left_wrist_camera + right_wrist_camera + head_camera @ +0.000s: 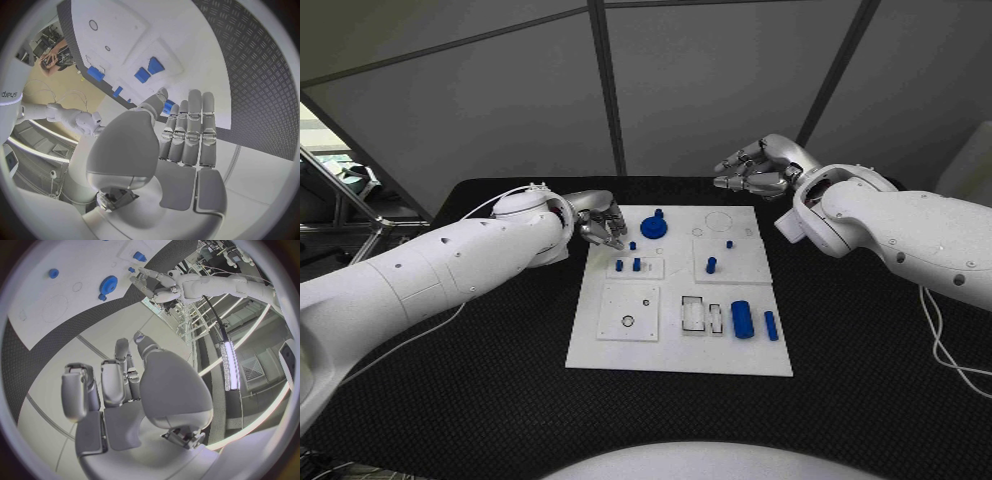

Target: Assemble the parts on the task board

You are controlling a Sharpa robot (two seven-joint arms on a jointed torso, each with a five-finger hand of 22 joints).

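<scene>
The white task board [610, 350] lies in the middle of the black table. A blue gear [653, 225] sits near its far left corner, with several small blue pegs [636, 264] nearer the middle. A blue cylinder [741, 318] and a thin blue bar [770, 325] lie on its near right part. My left hand [600, 222] hovers at the far left corner beside the gear, fingers [187, 130] straight and side by side, holding nothing. My right hand [759, 168] hangs beyond the far right corner, fingers [112, 380] loosely bent around nothing. The gear [110, 284] also appears in the right wrist view.
Black table surface [459, 400] surrounds the board on all sides. Grey wall panels [704, 90] stand close behind the table's far edge. A white square plate [629, 312] with a small hole sits on the board's near left part.
</scene>
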